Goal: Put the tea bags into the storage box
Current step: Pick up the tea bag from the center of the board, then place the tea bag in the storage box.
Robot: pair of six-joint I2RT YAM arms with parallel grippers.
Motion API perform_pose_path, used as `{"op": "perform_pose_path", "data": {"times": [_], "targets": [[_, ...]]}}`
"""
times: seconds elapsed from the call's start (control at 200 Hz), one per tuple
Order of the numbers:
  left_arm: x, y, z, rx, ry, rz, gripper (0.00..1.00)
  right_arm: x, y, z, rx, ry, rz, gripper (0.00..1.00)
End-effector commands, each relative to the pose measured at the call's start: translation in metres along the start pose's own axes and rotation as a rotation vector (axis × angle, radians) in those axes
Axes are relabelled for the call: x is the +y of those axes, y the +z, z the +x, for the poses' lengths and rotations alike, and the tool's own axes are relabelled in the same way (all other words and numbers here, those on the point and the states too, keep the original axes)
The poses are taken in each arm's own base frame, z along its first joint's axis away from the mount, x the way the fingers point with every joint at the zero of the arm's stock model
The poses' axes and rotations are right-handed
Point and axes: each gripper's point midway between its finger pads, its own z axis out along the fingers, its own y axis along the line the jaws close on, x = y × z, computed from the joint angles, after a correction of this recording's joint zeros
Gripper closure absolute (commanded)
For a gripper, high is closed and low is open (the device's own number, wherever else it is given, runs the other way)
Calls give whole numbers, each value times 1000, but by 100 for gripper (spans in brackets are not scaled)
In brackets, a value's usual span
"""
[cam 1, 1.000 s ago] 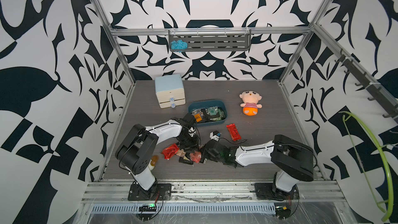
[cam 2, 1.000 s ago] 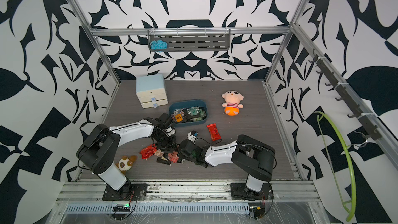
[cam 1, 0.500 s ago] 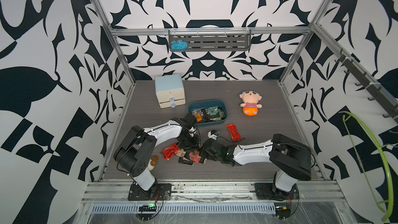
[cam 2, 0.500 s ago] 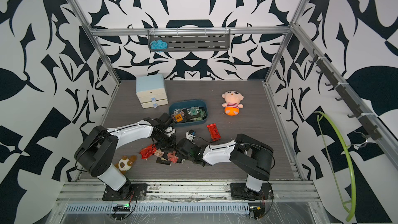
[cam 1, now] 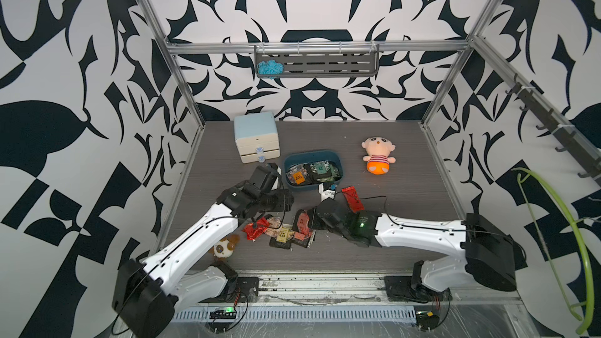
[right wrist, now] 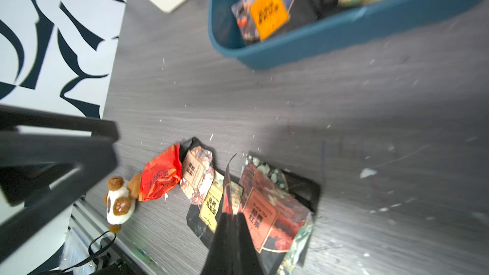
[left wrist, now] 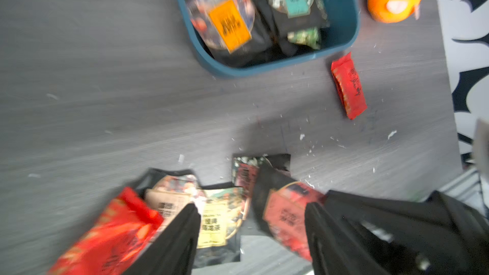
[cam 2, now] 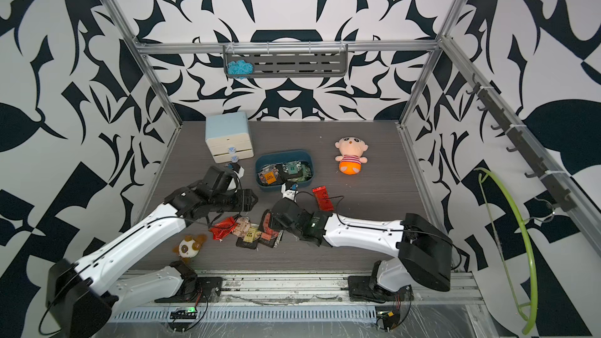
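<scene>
tea bags (cam 1: pixel 286 234) heaped at the near edge of the counter (cam 1: pixel 416 183), right claw (right wrist: pixel 232 216) pinched tight on one sachet (right wrist: pixel 228 183) edge-on, likely to peel it off the pile. left claw (left wrist: pixel 251 207) hangs spread above the heap, empty. panda plush (cam 1: pixel 224 247) sits just beside. beyond, a lone red sachet (cam 1: pixel 353 198), then the storage box (cam 1: pixel 312 153), partly filled.

The storage box (cam 1: pixel 312 153) on the grey bench (cam 1: pixel 400 242) holds several tea bags (cam 1: pixel 309 173). A red sachet (cam 1: pixel 353 198) lies alone just in front of it. Nearer the front, a pile (cam 1: pixel 281 235) of sachets lies between the arms. The left tool (cam 1: pixel 276 209) hangs over the pile's far edge. The right tool (cam 1: pixel 312 219) meets a red-labelled tea bag (cam 1: pixel 302 221).
</scene>
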Motion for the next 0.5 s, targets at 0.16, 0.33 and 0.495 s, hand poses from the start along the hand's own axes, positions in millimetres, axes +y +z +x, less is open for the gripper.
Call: {"op": "perform_pose_path", "data": {"times": [0.16, 0.33, 0.495], "targets": [[37, -34, -16, -205, -10, -156, 0, -25, -38, -109, -200, 2, 29, 100], [37, -40, -13, -219, -9, -138, 0, -20, -20, -148, -174, 1, -19, 100], [45, -45, -15, -242, -32, -178, 0, 1, 23, -163, -95, -57, -80, 100]]}}
